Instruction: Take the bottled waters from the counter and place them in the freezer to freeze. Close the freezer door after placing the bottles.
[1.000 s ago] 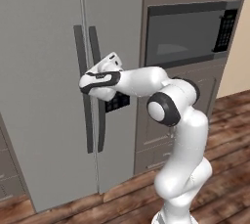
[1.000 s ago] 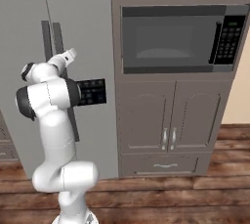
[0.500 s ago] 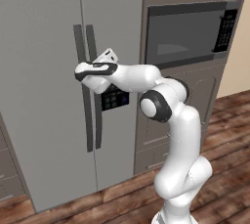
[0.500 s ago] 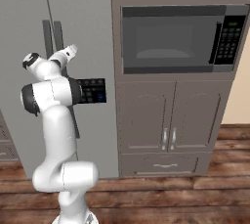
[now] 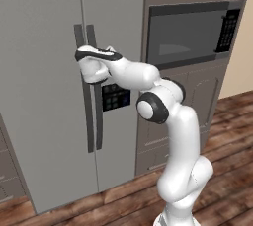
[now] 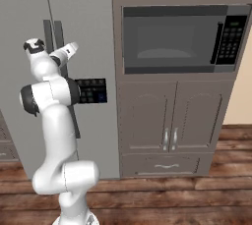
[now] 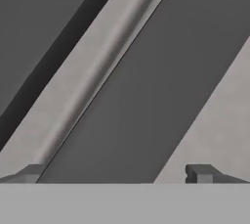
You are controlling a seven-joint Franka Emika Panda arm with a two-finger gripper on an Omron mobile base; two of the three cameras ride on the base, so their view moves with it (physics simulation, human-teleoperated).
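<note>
A grey-brown kitchen wall of tall cabinetry stands over a wood-plank floor [image 6: 187,199]. The largest thing is the freezer [image 5: 44,96], a plain grey side-by-side unit at the left of both base views, standing upright with both doors shut. Its two dark handles [image 5: 85,87] run vertically, side by side along the centre seam, so their long axis goes straight up and down. Just right of the handles, on the right door, sits the black dispenser panel [image 6: 92,90], partly covered by the arm in the left base view.

To the right of the freezer a built-in microwave [image 6: 179,40] is set into the cabinet column, with two panelled cabinet doors [image 6: 170,116] below it and a drawer [image 6: 162,165] under those.

The white arm reaches up and left from the base, its hand pressed in at the upper part of the handles. The gripper [image 7: 117,174] is spread wide, its two fingertips [image 7: 200,173] well apart on either side of a dark handle bar, holding nothing.

The base views give part of the freezer front and the hand's back, with the fingers hidden behind it. The hand view shows them close up instead: the dark handle crosses the picture on a slant between the tips, with a paler strip of door beside it.
</note>
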